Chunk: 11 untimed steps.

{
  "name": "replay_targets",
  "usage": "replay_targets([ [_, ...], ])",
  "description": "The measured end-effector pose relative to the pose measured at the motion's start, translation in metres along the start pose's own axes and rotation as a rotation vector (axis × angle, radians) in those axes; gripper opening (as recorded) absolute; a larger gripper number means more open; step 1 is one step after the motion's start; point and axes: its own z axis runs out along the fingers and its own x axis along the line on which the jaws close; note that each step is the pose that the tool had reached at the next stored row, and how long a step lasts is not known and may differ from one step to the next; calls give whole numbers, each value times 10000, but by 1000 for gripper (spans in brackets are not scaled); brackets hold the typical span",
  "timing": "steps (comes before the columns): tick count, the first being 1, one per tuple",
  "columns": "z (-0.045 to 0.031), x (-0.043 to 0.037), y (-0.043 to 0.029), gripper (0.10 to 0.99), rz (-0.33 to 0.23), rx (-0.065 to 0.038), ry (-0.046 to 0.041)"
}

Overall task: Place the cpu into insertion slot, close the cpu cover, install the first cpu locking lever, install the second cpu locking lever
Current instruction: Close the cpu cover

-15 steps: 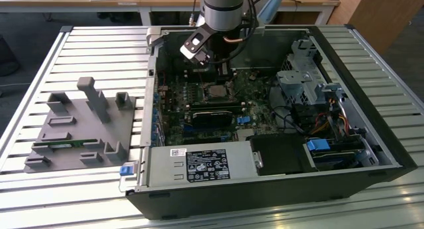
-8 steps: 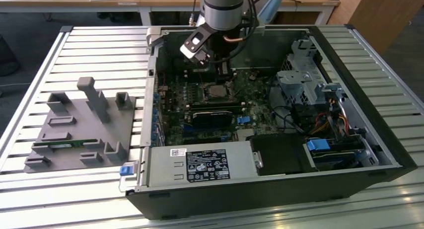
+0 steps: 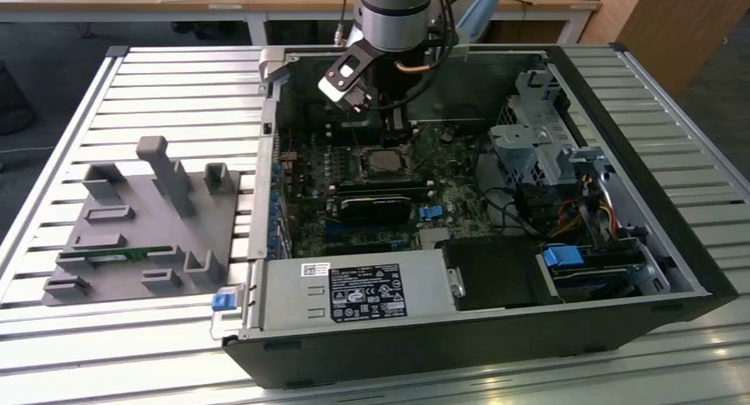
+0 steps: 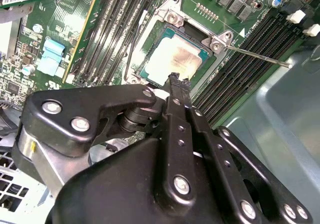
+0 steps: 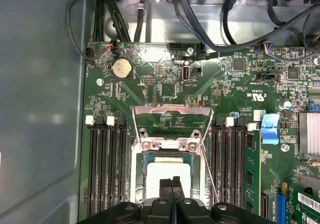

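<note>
hovering gripper (image 5: 171,180): yours is closed on nothing, over the cpu's (image 5: 155,179) edge
cpu: sits in insertion slot (image 5: 140,176)
cpu cover (image 5: 170,108): stands open

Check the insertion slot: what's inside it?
The cpu lies inside the insertion slot, pale top up. The gripper covers one edge, so seating there cannot be seen. The cpu cover stands open.
</note>
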Motion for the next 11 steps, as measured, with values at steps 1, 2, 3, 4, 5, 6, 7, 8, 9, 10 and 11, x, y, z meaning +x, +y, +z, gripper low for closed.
replay_targets([
  [1,-4,0,0,114,-1,0,0],
  [2,-8,0,0,114,0,0,-1],
  [3,-12,1,1,114,-1,0,0],
  [4,-17,1,1,114,-1,0,0],
  [5,-20,1,1,114,-1,0,0],
  [6,-23,1,2,114,-1,0,1],
  [7,-26,1,2,114,0,0,0],
  [8,-30,1,2,114,0,0,-1],
  [9,-34,1,2,114,0,1,-1],
  [10,-37,2,2,114,-1,1,0],
  [11,-41,2,3,114,-1,0,1],
])
